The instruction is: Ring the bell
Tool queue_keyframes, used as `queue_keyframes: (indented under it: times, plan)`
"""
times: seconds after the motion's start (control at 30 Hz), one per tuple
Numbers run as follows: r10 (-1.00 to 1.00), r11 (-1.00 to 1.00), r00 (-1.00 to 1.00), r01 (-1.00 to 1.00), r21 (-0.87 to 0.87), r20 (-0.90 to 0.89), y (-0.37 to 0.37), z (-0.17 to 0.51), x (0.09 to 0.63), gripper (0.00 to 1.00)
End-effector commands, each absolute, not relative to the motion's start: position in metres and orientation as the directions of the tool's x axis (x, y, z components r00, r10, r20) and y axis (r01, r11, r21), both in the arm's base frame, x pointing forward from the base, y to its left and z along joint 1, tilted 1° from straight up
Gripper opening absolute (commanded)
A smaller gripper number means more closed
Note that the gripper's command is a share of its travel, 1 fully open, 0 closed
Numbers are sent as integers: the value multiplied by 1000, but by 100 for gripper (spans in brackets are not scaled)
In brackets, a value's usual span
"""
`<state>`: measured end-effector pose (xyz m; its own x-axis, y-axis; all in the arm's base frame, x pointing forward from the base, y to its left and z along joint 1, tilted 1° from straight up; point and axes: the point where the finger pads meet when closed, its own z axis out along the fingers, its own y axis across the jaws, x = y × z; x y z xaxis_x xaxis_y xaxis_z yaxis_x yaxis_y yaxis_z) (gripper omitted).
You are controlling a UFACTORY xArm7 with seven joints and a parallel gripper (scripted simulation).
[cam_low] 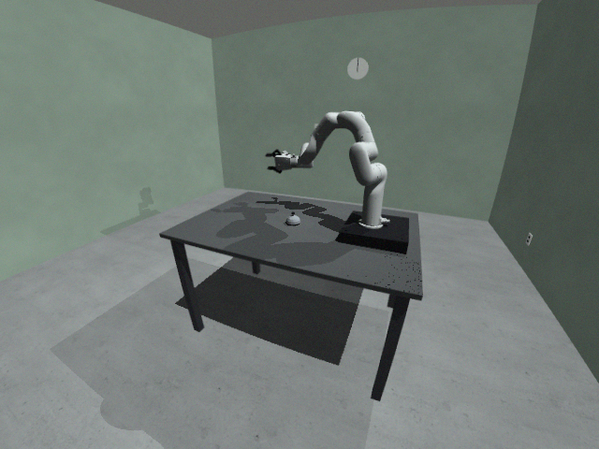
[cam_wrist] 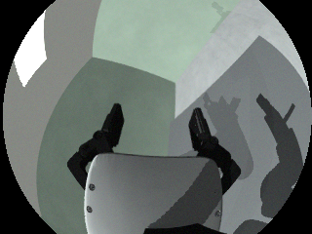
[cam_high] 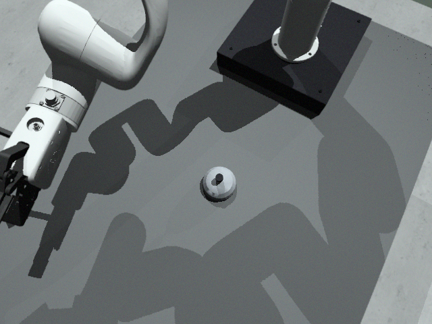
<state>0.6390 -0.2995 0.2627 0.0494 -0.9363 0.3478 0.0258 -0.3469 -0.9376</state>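
Observation:
A small silver dome bell [cam_high: 219,183] with a dark button [cam_high: 219,177] on top stands upright near the middle of the dark table; it also shows in the exterior view [cam_low: 293,220]. My gripper [cam_low: 271,162] is open and empty, high above the table and off to the side of the bell, pointing roughly sideways. In the top view only part of the gripper shows at the left edge [cam_high: 10,184]. In the wrist view the two black fingers stand wide apart with nothing between them; the bell is not in that view.
The arm's white base column [cam_high: 296,31] stands on a black mounting plate [cam_high: 293,55] at the table's far corner. The table edge runs along the right side [cam_high: 401,226]. Arm shadows fall across the table top.

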Motion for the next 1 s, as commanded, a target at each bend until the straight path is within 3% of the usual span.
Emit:
queue_keyframes:
  times: [0.0, 0.67, 0.97]
  plan:
    - [-935, -349, 48, 30, -936, 351, -300, 266, 640, 100]
    - [-930, -361, 57, 28, -932, 362, -297, 265, 640, 100]
    - [-795, -569, 237, 32, -822, 559, -246, 244, 636, 100]
